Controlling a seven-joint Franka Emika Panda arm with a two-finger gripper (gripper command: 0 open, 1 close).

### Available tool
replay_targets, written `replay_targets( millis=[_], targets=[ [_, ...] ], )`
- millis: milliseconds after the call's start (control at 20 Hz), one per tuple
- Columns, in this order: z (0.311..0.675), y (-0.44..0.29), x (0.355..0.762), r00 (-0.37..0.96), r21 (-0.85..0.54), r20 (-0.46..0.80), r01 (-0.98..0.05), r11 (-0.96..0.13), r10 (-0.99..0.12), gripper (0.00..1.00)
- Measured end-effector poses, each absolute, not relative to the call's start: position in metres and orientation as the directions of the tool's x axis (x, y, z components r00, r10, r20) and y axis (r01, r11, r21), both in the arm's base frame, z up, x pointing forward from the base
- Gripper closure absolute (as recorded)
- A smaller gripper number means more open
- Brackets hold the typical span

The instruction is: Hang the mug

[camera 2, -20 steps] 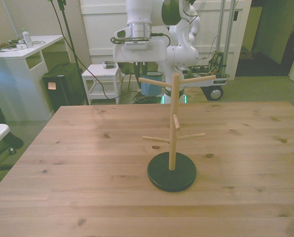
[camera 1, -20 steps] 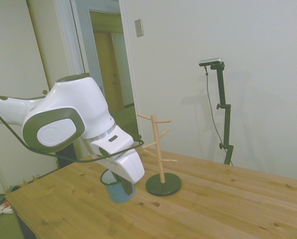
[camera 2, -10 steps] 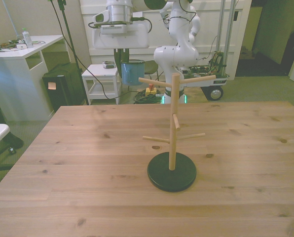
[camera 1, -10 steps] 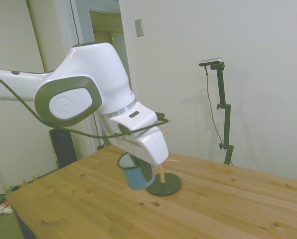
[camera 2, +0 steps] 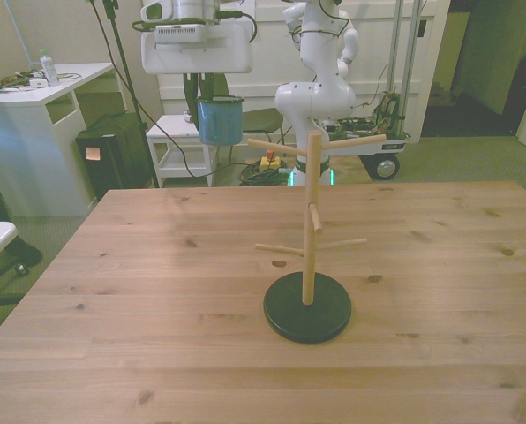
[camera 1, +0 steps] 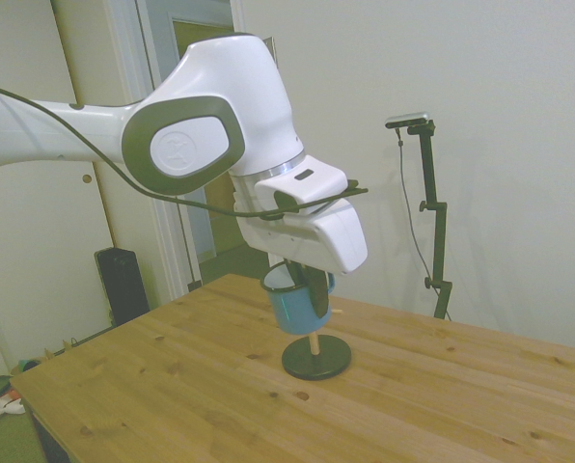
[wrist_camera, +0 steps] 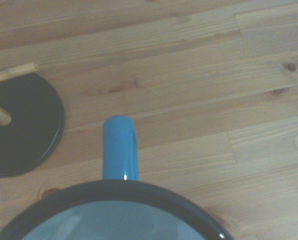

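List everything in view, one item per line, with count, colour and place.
mug: one, light blue with a dark rim, held in the air above the table's far side, to the front view's left of the rack
rack: one, pale wooden post with pegs on a round black base, standing near the table's middle
table: one, light wood planks, fills the lower part of each view
desk: one, white, in the room behind, at the front view's left
stool: one, white, on the floor behind the table
arm: one, white, reaches in from the side view's left
hand: one, white with dark fingers, shut on the mug's rim
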State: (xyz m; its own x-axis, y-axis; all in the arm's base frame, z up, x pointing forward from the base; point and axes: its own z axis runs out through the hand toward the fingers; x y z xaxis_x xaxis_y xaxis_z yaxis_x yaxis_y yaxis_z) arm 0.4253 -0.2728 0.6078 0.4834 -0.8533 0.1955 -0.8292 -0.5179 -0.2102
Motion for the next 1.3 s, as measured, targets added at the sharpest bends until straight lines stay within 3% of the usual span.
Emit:
replay_targets(
  millis=[900, 1300],
  targets=[
    [0.663, -0.273, 0.5, 0.499, -0.194, 0.205, -0.822, -0.535, -0.842, 1.0],
    [0.669, -0.268, 0.52, 0.507, -0.182, 0.204, -0.821, -0.541, -0.837, 1.0]
  ],
)
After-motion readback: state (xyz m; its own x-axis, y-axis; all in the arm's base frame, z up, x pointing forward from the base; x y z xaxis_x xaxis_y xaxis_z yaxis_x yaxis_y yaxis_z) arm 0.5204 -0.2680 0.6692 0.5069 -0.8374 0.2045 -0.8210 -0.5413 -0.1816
